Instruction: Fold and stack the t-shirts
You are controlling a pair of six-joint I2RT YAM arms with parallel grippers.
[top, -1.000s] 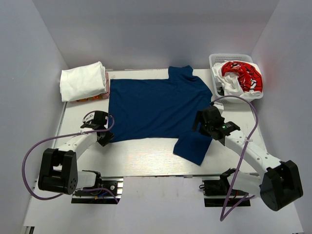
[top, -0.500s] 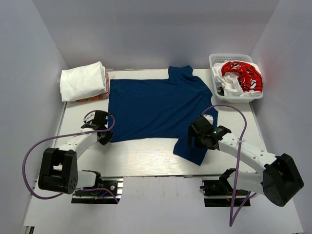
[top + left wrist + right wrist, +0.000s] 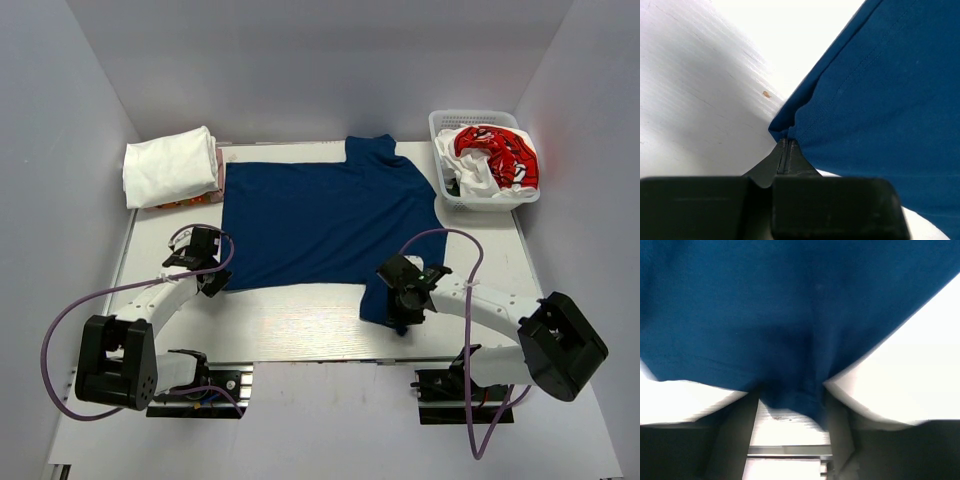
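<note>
Spread flat on table (image 3: 300, 325): navy t-shirt (image 3: 320, 220). Pinching near-left hem corner with left gripper (image 3: 785, 145), jaws closed tight on cloth. Straddling near sleeve (image 3: 372, 298) with right gripper (image 3: 790, 405), jaws apart, cloth between. Close fully before lifting; raise both together, level; carry near side toward far side, cloth taut.

I've got a white lattice basket (image 3: 468, 114) at the far right corner of the white table (image 3: 290, 320). At the far left, a pink-and-orange sliver (image 3: 190, 202) I can't identify. Pale grey walls (image 3: 320, 70) enclose left, far and right.
</note>
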